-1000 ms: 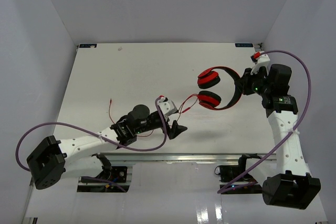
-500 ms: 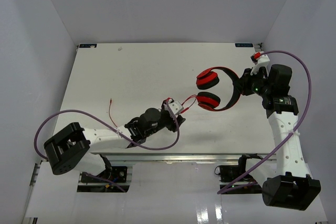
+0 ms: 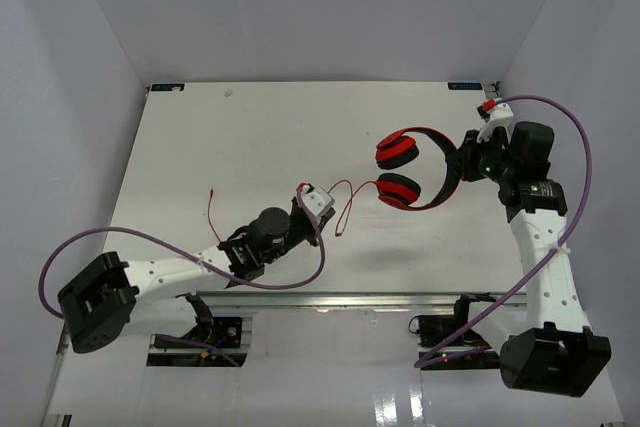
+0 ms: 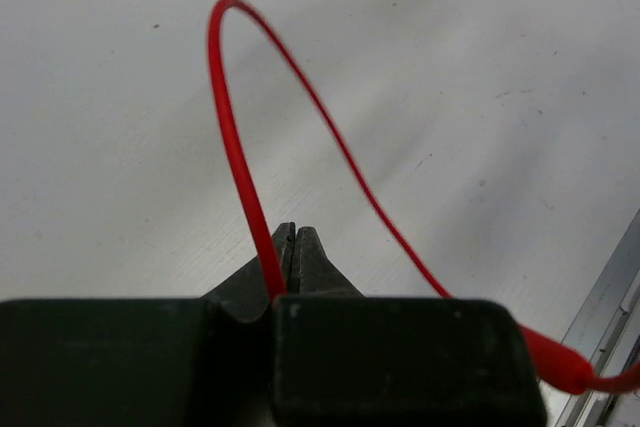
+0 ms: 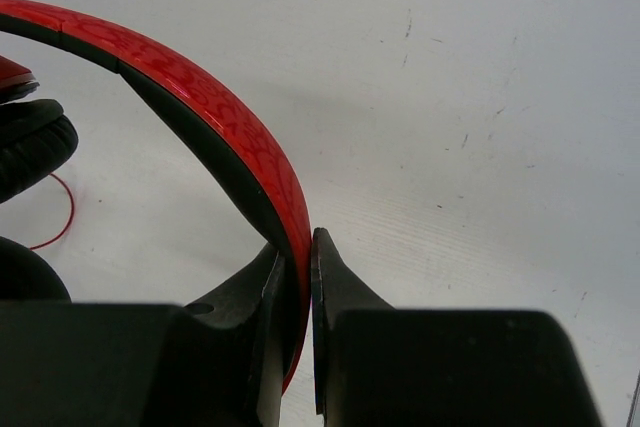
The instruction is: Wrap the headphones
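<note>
The red headphones point(image 3: 420, 172) hang above the right part of the table, ear cups to the left, headband to the right. My right gripper point(image 3: 462, 164) is shut on the headband point(image 5: 230, 137), which runs up and left out of the jaws in the right wrist view. The thin red cord point(image 3: 345, 205) loops from the lower ear cup down to my left gripper point(image 3: 318, 209) near the table's middle. In the left wrist view the left gripper point(image 4: 287, 247) is shut on the cord point(image 4: 232, 137), which arches up and back down to the right. The cord's far end point(image 3: 212, 209) lies on the table at the left.
The white table point(image 3: 260, 137) has an aluminium rail point(image 3: 380, 299) along its near edge. Thick purple robot cables point(image 3: 575, 157) loop off both arms. White walls close the table in on three sides.
My left gripper has shut on the cord and pulled back slightly to the left, so the cord now loops up from it. The right arm and the headphones have hardly moved.
</note>
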{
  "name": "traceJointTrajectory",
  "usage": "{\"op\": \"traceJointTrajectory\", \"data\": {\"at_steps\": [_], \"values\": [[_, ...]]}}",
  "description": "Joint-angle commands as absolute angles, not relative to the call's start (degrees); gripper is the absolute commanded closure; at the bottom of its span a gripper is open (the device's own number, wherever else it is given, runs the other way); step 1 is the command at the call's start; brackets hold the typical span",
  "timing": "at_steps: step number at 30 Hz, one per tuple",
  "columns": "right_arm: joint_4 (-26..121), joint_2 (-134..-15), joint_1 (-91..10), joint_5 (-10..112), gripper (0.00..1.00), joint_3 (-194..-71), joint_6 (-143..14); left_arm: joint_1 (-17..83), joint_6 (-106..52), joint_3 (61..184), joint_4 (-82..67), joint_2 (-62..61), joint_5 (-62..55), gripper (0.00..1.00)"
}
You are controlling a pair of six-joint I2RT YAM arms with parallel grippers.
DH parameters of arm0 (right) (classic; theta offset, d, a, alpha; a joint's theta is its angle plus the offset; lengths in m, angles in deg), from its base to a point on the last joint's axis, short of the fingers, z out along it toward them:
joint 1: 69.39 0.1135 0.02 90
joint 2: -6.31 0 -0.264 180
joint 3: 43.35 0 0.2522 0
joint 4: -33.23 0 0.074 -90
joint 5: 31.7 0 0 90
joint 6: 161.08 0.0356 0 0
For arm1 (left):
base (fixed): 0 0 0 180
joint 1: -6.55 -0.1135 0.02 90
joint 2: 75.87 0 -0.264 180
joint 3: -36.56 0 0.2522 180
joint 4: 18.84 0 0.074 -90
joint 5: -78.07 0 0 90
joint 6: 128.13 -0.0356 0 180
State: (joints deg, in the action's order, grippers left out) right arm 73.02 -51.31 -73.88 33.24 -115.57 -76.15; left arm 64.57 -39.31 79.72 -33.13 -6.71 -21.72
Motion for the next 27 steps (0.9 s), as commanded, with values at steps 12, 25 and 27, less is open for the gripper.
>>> {"op": "traceJointTrajectory", "data": {"at_steps": [12,25,27], "values": [[71.06,-47.49,-74.22,23.66,0.92,-119.38,-81.76,42.57,-35.41,88.18,-17.85,-10.79,-15.49,1.0],[75.07,-46.27,-70.43,14.28,0.92,-120.85,-90.73,39.15,-36.91,116.16,-5.69,15.07,5.55,1.0],[75.33,-46.1,-66.81,16.65,0.92,-121.04,-92.58,39.15,-37.17,119.04,-3.34,17.25,6.53,1.0]]}}
